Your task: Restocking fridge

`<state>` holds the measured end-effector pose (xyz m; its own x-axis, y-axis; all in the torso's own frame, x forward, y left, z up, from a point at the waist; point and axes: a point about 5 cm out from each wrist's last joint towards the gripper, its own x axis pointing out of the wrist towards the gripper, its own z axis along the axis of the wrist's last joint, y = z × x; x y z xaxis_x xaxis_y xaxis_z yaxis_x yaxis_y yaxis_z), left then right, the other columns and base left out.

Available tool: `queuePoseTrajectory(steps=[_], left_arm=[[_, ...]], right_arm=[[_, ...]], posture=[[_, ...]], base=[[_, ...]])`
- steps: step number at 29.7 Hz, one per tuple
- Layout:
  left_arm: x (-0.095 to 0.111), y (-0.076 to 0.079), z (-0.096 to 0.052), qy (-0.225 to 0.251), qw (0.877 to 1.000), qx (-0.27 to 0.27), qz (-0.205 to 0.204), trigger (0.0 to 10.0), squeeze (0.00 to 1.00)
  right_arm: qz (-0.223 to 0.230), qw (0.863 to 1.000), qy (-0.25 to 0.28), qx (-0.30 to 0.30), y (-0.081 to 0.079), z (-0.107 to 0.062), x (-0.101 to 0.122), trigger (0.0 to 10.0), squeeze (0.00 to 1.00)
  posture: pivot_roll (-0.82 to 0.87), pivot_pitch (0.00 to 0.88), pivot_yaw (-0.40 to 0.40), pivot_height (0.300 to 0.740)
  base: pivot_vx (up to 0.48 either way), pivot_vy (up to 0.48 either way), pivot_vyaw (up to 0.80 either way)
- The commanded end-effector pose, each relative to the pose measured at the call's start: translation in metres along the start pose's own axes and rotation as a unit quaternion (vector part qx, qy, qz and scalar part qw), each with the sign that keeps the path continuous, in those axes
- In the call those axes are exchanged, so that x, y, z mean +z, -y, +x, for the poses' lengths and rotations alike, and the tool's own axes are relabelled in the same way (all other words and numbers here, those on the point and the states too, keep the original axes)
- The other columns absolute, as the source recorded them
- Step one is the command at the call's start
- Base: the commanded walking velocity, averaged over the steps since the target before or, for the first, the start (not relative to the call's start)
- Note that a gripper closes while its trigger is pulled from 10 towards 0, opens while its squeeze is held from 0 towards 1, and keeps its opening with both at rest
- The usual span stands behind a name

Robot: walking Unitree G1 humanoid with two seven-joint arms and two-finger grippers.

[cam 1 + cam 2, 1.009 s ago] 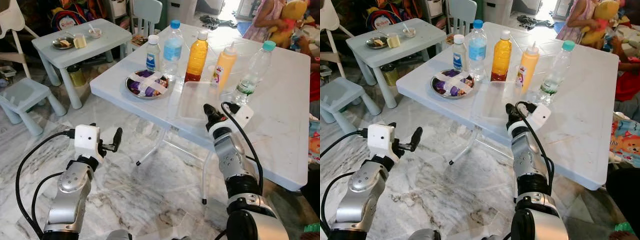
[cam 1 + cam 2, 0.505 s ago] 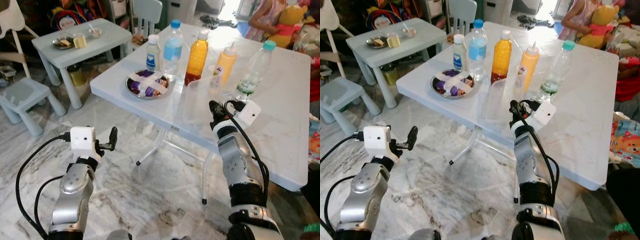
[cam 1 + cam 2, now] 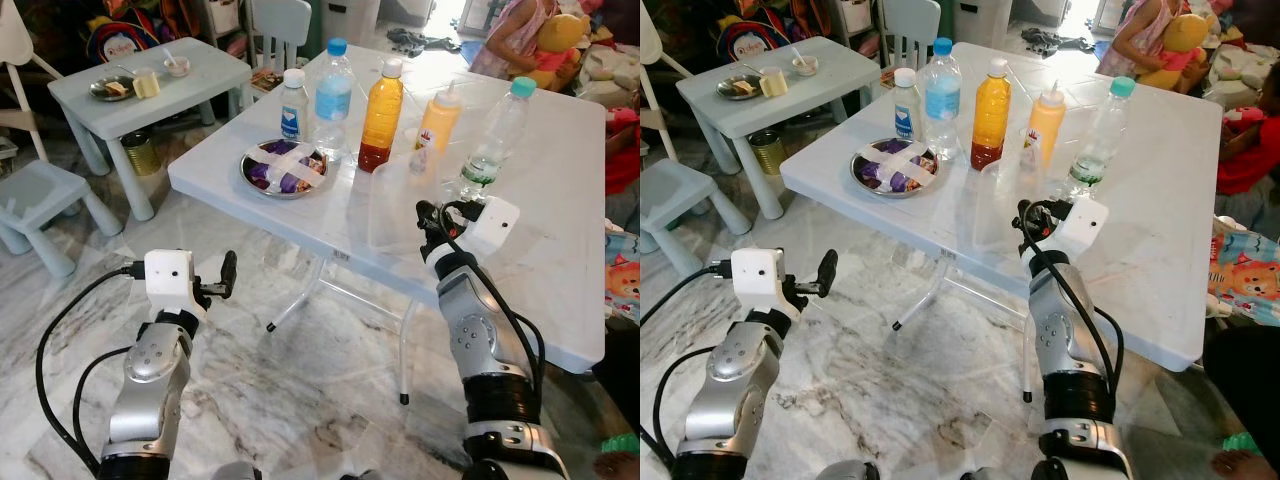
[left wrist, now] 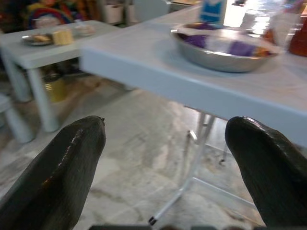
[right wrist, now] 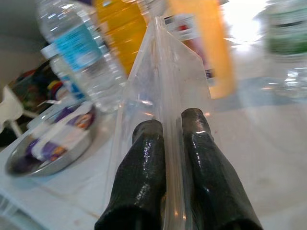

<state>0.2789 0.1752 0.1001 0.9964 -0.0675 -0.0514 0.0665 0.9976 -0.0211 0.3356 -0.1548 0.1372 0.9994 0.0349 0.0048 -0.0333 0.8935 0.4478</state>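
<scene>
A clear plastic container [image 3: 392, 200] stands tilted up on the white table [image 3: 560, 250], one wall [image 5: 168, 72] pinched between the fingers of my right gripper [image 3: 426, 214], which is shut on it. Behind it stand a small white-capped bottle [image 3: 293, 105], a blue-capped water bottle [image 3: 332, 85], an orange juice bottle [image 3: 378, 115], a yellow squeeze bottle [image 3: 437, 125] and a teal-capped bottle [image 3: 495, 135]. A steel plate [image 3: 284, 168] holds wrapped items. My left gripper [image 3: 228, 272] is open, in front of the table's near-left edge, holding nothing.
A small blue table [image 3: 150, 90] with dishes, a blue stool [image 3: 40, 200] and a tin can [image 3: 125, 155] stand to the left on the marble floor. A person with a yellow plush toy [image 3: 555, 30] is beyond the table's far right.
The clear container went from lying flat on the table to tilted up on its edge, raised by my right gripper. The left arm shifted slightly; the camera also moved.
</scene>
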Motion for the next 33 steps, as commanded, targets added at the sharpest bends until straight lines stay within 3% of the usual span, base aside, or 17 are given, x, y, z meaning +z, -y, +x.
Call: queuePoseTrajectory(steps=[1, 17, 33], left_arm=[[-0.002, -0.004, -0.001, -0.007, 1.0, 0.012, 0.006, 10.0, 0.0], [-0.004, -0.006, -0.002, -0.013, 1.0, 0.016, 0.02, 10.0, 0.0], [-0.007, -0.013, -0.002, -0.01, 0.999, 0.028, 0.038, 10.0, 0.0]], right_arm=[[-0.01, 1.0, 0.002, 0.027, -0.013, 0.0, 0.003, 10.0, 0.0], [-0.02, 0.998, -0.013, 0.059, -0.028, -0.002, -0.007, 10.0, 0.0], [-0.098, 0.985, -0.009, 0.143, -0.046, -0.01, -0.016, 10.0, 0.0]], posture=[[0.01, 0.068, -0.026, 0.74], [0.04, 0.045, -0.029, 0.74], [0.07, 0.016, -0.06, 0.74]], base=[[-0.247, 0.0, 0.8], [-0.255, 0.0, 0.8], [-0.048, 0.0, 0.8]])
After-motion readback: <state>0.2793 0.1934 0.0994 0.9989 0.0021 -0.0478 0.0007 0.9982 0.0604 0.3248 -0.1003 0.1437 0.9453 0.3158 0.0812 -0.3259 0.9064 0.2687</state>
